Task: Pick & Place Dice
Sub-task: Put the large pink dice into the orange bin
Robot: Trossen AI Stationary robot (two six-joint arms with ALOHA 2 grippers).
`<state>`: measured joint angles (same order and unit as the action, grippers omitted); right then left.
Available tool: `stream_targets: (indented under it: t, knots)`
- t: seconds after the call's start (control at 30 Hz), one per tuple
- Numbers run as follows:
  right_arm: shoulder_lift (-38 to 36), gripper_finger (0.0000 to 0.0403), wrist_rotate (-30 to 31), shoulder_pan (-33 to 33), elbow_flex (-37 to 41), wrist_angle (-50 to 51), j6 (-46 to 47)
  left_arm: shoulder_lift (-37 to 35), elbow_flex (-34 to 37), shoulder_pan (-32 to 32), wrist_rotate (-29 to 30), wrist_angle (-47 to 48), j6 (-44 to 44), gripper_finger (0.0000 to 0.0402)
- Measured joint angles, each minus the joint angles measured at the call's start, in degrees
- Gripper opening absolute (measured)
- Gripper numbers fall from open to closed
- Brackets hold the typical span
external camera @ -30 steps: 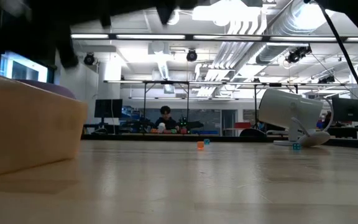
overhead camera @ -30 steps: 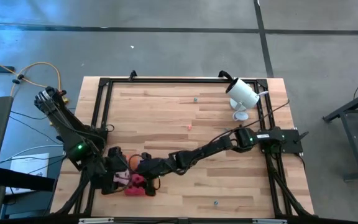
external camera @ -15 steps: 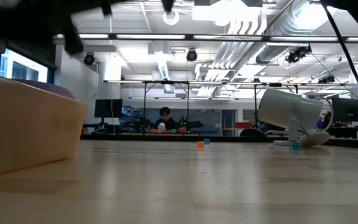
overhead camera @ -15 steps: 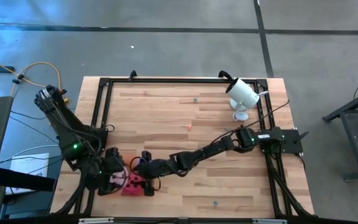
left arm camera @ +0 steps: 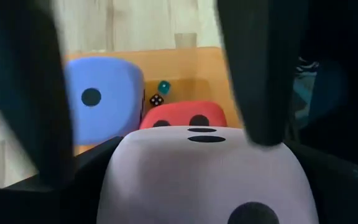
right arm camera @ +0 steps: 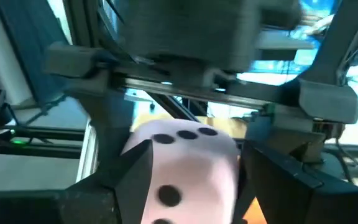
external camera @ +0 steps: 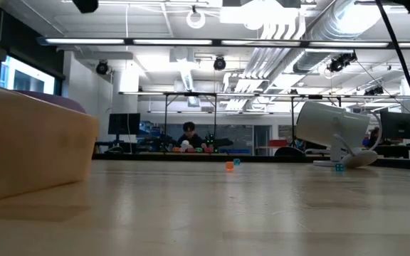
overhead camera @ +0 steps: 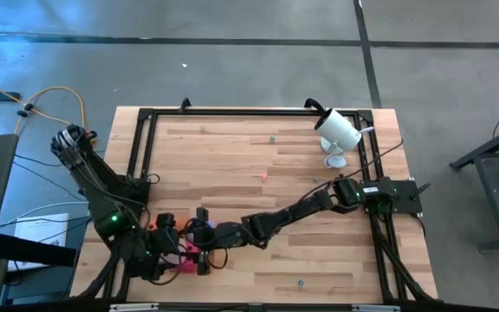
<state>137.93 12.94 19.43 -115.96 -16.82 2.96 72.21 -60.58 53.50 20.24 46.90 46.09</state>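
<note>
**Pink die in my right jaws, tray just beneath**

Pink and soft, the light pink die (right arm camera: 188, 158) sits pinched between the two fingers of my right gripper (right arm camera: 194, 177), one finger pressed on each side face and its pips facing my wrist camera. That arm reaches right across the table to the front-left corner. My left gripper (left arm camera: 142, 81) is there too, nose to nose with it, jaws spread wide and grasping nothing. From its camera the pale die fills the foreground.

Beyond it lies the orange tray (left arm camera: 185, 65), with the purple die (left arm camera: 101, 99) and the magenta die (left arm camera: 182, 117) resting on it, just beside each other. The small orange die lies near the middle of the table.

As I judge it, the step is handing this die over to my left gripper. To do it well I would:

- keep the squeeze light, since the cube looks soft and could pop sideways;
- hold it steady above the tray, clear of the two dice already lying there;
- mind my left fingers, which stand very near;
- release only once the left jaws hold the die.
</note>
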Motion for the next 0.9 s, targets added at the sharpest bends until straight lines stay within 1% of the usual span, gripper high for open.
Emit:
stream_targets:
  t: [0.1, 0.17, 0.33, 0.43, 0.53, 0.77, 0.9]
  knots:
    - [0.00, 0.0239, -4.21, -0.74, 0.00, -1.94, 0.32, 0.76, 0.00, -1.69, -1.35, -0.37, -1.37, 0.0397]
    - [-0.01, 0.0239, -5.39, -0.90, -0.02, -2.87, 0.31, 0.80, 0.00, -2.84, -2.09, -0.45, -1.54, 0.0397]
    - [0.28, 0.0239, -5.39, -0.95, -0.02, -2.29, 0.44, 0.80, 0.00, -5.85, -2.09, -2.07, -4.25, 0.0397]
    - [0.32, 0.0239, -5.32, -1.08, -0.02, -0.09, 0.74, 0.80, 0.00, -7.46, -2.14, -3.37, -4.35, 0.0397]
    - [0.37, 0.0239, -3.83, -1.47, -0.02, 1.20, 2.86, 0.70, 0.00, -8.71, -2.21, -3.42, -4.41, 0.0397]
    - [3.01, 0.0239, -4.61, -2.64, -0.38, 1.46, 7.11, -0.37, 0.16, -9.02, -3.12, -2.46, -5.08, 0.0397]
    - [4.90, 0.0239, -6.59, -3.32, -0.44, 0.44, 9.37, -0.81, 0.22, -8.97, -3.44, -0.41, -3.98, 0.0397]
